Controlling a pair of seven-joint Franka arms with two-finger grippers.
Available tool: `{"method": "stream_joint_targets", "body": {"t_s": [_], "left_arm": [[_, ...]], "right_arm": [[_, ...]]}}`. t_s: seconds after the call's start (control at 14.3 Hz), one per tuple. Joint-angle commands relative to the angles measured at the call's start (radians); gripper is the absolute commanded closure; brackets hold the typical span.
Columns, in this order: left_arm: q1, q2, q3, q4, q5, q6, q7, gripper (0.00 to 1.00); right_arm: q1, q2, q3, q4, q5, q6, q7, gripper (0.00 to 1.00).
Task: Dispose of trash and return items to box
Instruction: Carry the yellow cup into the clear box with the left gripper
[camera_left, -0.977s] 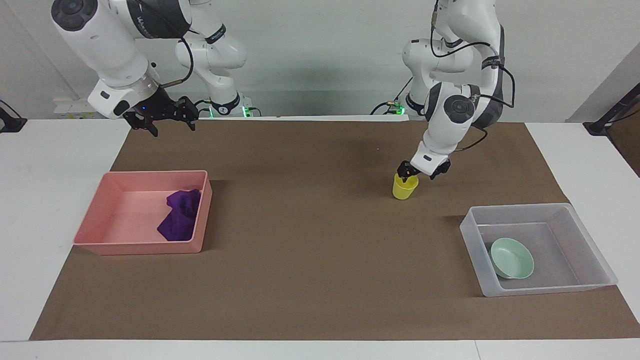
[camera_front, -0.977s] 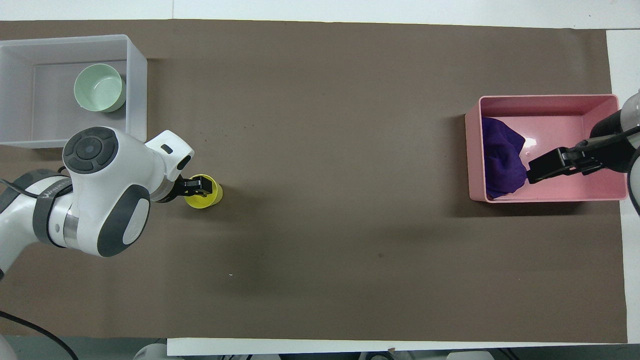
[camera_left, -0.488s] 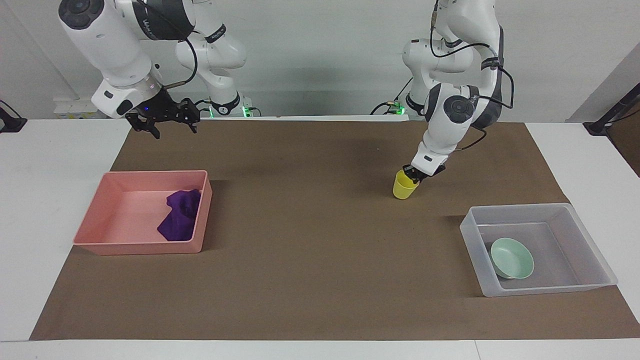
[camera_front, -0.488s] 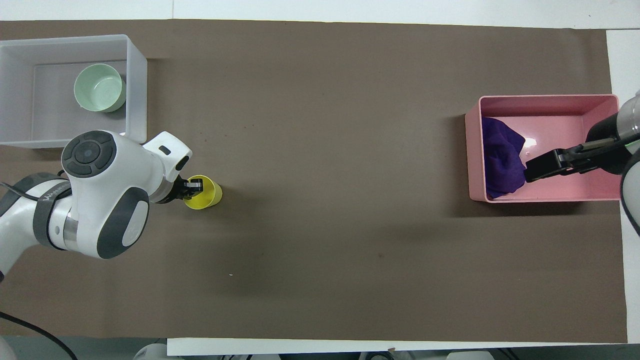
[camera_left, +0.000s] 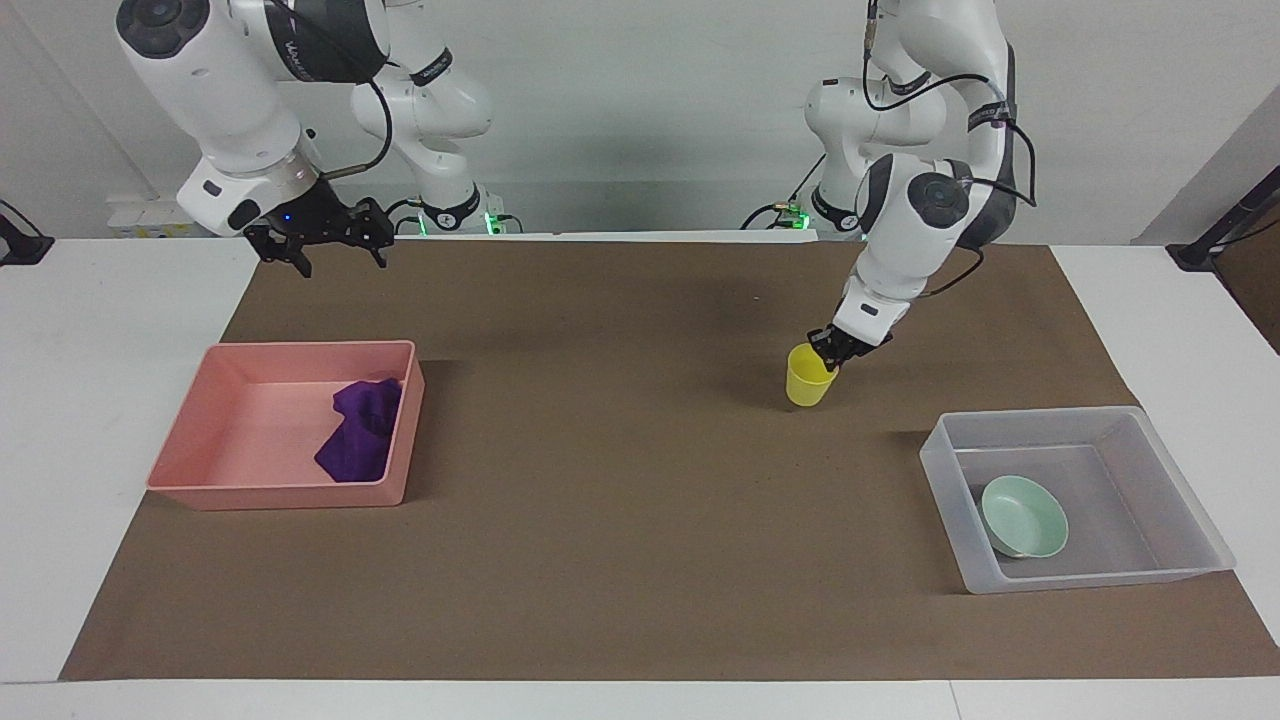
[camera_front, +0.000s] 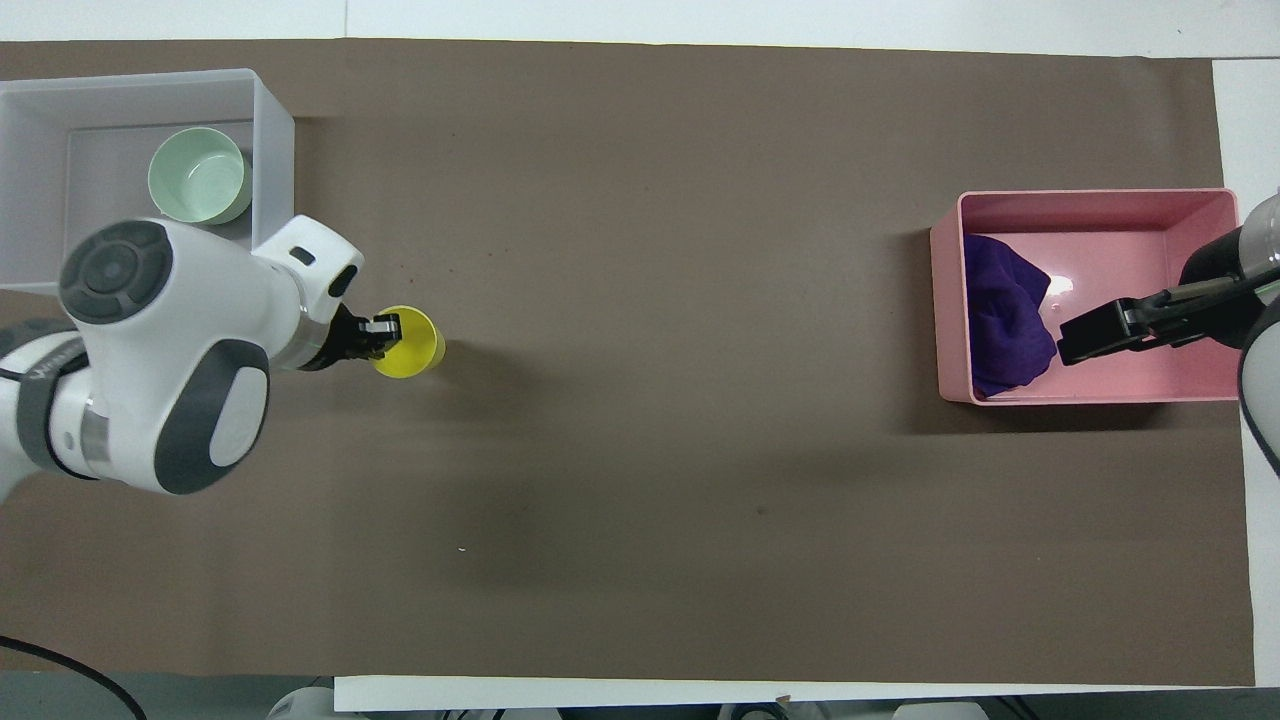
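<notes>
Gripping the yellow cup (camera_left: 808, 377) by its rim, left gripper (camera_left: 833, 352) closed on the wall on the clear box's side, one finger inside the mouth, one outside. Compared with a second ago: cup shifted a little toward the clear box (camera_left: 1190, 560) and appearing lifted clear of the brown mat (camera_left: 620, 560), with its shadow now offset beneath it in the overhead view; left forearm raised and swung toward the box. Judged reading: grasp complete, lift and carry under way.

Below and ahead of the closed jaws: open mat only, then the box wall nearest the cup. Inside the box: mint-green bowl (camera_left: 1024, 516), resting on the floor close to that same wall. Likely hazard: setting the cup onto the bowl; safer release point over the bare floor beside the bowl.

Right gripper (camera_left: 318, 245) held high over the pink tray, fingers spread, nothing between them; arm waiting, drawn slightly upward against a second ago. Below those open jaws: pink tray (camera_left: 200, 480) with the purple cloth (camera_left: 362, 428) lying inside, against the tray wall toward the table middle, unchanged.

Remaining work, judged: carrying the cup over the box wall, lowering, releasing.
</notes>
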Motion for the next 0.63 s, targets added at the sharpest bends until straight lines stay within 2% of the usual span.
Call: {"method": "stream_joint_targets", "body": {"t_s": [0.0, 0.14, 0.28, 0.42, 0.56], "left_arm": [[0.123, 0.035, 0.004, 0.218, 0.001, -0.136, -0.009, 1.0], [0.191, 0.055, 0.004, 0.291, 0.017, -0.114, -0.005, 1.0], [0.259, 0.079, 0.004, 0.293, 0.079, 0.013, 0.003, 1.0], [0.309, 0.147, 0.005, 0.305, 0.125, 0.108, 0.003, 1.0], [0.38, 0.205, 0.002, 0.316, 0.12, 0.194, 0.005, 1.0]], "right_arm": [[-0.004, -0.024, 0.004, -0.028, -0.012, 0.013, -0.012, 0.0], [-0.004, -0.024, 0.004, -0.028, -0.012, 0.017, -0.014, 0.0], [-0.007, -0.022, 0.004, -0.027, -0.012, 0.022, -0.018, 0.0], [-0.006, -0.022, 0.006, -0.027, -0.012, 0.02, -0.014, 0.01], [-0.004, -0.022, 0.006, -0.025, -0.012, 0.02, -0.012, 0.01]]}}
